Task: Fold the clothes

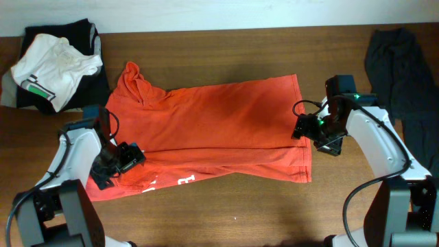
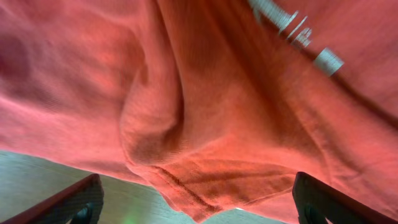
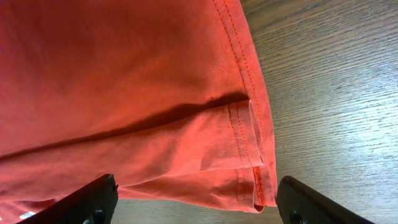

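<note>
The red-orange T-shirt (image 1: 212,127) lies across the middle of the wooden table, folded lengthwise, with a bit of white lettering at its front edge. My left gripper (image 1: 123,159) is open at the shirt's left end; the left wrist view shows bunched red cloth (image 2: 205,112) just beyond its open fingers (image 2: 199,208). My right gripper (image 1: 306,127) is open at the shirt's right hem. The right wrist view shows the stitched hem corner (image 3: 249,149) between and above its spread fingers (image 3: 196,202). Neither gripper holds cloth.
A white T-shirt with a green stripe (image 1: 51,68) lies on a dark garment (image 1: 86,41) at the back left. Another dark grey garment (image 1: 401,75) lies at the back right. Bare wood (image 1: 226,213) runs along the front.
</note>
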Robot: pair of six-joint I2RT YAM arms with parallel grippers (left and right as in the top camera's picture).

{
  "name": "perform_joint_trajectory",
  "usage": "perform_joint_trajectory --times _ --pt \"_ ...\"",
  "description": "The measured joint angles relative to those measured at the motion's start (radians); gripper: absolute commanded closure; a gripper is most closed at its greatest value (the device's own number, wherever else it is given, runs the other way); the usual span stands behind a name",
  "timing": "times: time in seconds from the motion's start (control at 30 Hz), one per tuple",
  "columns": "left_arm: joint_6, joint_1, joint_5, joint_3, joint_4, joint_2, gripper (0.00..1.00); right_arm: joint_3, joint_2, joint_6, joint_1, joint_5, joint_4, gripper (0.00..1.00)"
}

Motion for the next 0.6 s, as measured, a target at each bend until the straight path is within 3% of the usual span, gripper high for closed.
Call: perform_joint_trajectory --times 0.03,0.17,0.23,0.4,0.6 --pt "0.0 0.0 0.006 -0.02 0.018 0.0 0.09 0.0 0.0 0.0 0.0 0.0 0.0 0.14" --pt "-0.002 0.0 0.032 -0.088 0.062 0.0 0.43 0.0 0.0 0.0 0.0 0.0 0.0 0.14" --pt "-0.002 0.0 0.039 -0.092 0.063 0.0 0.53 0.0 0.0 0.0 0.0 0.0 0.0 0.14" --pt "0.013 0.0 0.044 -0.092 0.064 0.0 0.99 0.0 0.0 -0.001 0.0 0.0 0.0 0.14" --pt "0.016 0.0 0.049 -0.092 0.086 0.0 0.99 0.0 0.0 0.0 0.0 0.0 0.0 0.14"
